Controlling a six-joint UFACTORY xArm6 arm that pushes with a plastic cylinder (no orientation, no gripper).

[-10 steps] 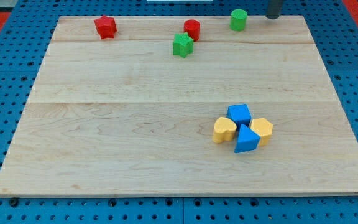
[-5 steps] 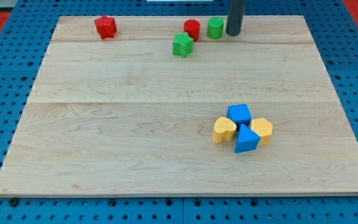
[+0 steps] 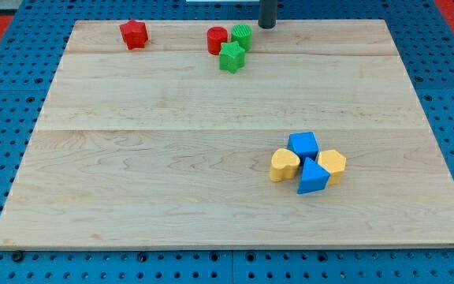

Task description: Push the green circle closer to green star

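A pale wooden board (image 3: 172, 158) carries a red star block (image 3: 133, 33), a red cylinder (image 3: 217, 40), a green circle block (image 3: 241, 36) touching a green star block (image 3: 231, 57), and a cluster of two blue blocks (image 3: 309, 164) and two yellow blocks (image 3: 285, 166).
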